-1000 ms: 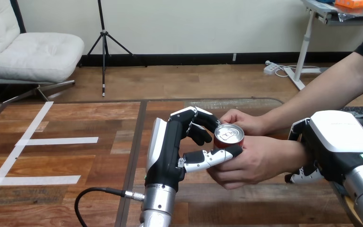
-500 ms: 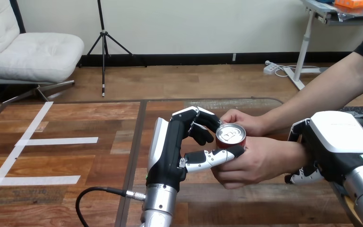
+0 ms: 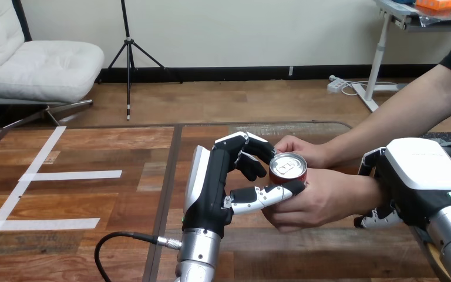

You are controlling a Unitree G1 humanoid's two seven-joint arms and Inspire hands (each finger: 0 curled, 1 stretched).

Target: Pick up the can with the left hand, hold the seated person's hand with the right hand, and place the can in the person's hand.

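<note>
Over the wooden table [image 3: 94,247] in the lower frame, the right hand [image 3: 417,176] at right curls round the person's wrist [image 3: 369,189] to steady it, while the left hand [image 3: 211,182] at centre reaches the person's nearer hand [image 3: 320,202], cupped to receive, with fingers and thumb clamped on the upright red can [image 3: 287,168].

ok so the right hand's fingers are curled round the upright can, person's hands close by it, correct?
Not quite: it's the left hand whose fingers are curled round the upright can, as the head view shows. The person's hands are close by it; the right hand is at the person's wrist.
</note>
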